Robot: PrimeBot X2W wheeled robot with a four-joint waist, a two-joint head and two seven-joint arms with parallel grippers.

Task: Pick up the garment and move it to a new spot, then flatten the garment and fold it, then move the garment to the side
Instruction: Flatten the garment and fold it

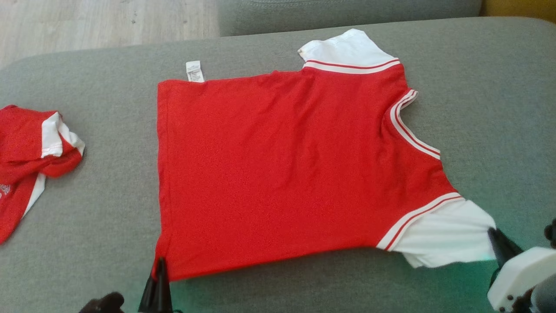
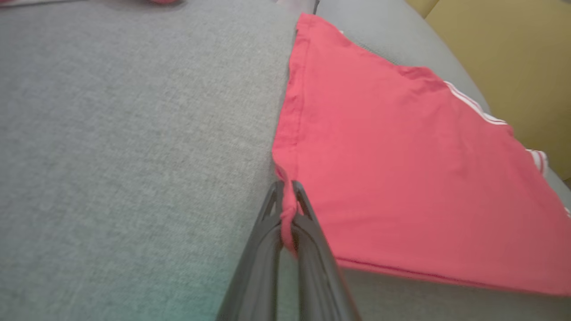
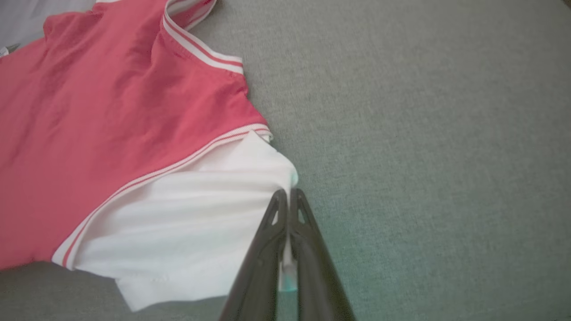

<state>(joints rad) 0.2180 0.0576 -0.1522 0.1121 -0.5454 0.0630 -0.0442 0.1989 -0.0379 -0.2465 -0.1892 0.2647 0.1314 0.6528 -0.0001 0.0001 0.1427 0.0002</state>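
Two pieces of clothing lie on the grey cushion [image 1: 108, 208], with pale wooden floor [image 1: 87, 26] beyond its far left corner. At the far left, a crumpled red top [image 1: 26, 148] with white trim sits bunched at the edge of the head view, well apart from the garment [image 1: 282, 165]. The garment is a red shirt spread nearly flat across the middle of the cushion, with its hem to the left and its neckline [image 1: 412, 126] to the right. At the near left corner of the hem, the left gripper [image 2: 287, 186] is clenched on the cloth. The left wrist view shows a twisted strip of red fabric pinched between its two dark fingers, with the corner drawn into a small peak. A white care label [image 1: 194, 71] pokes out from the far edge, just beside the far hem corner. The red body lies smooth, with light creases only. Further right, the far sleeve [image 1: 347, 50] is white with red-and-white striped banding and rests flat, pointing away from the robot. The neckline has the same striped ribbing. The near sleeve [image 1: 443, 234], also white, fans out toward the lower right. There the right gripper [image 3: 289, 194] is closed on the sleeve's outer edge, with a thin fold of white cloth trapped between its fingers and the fabric puckering toward them.
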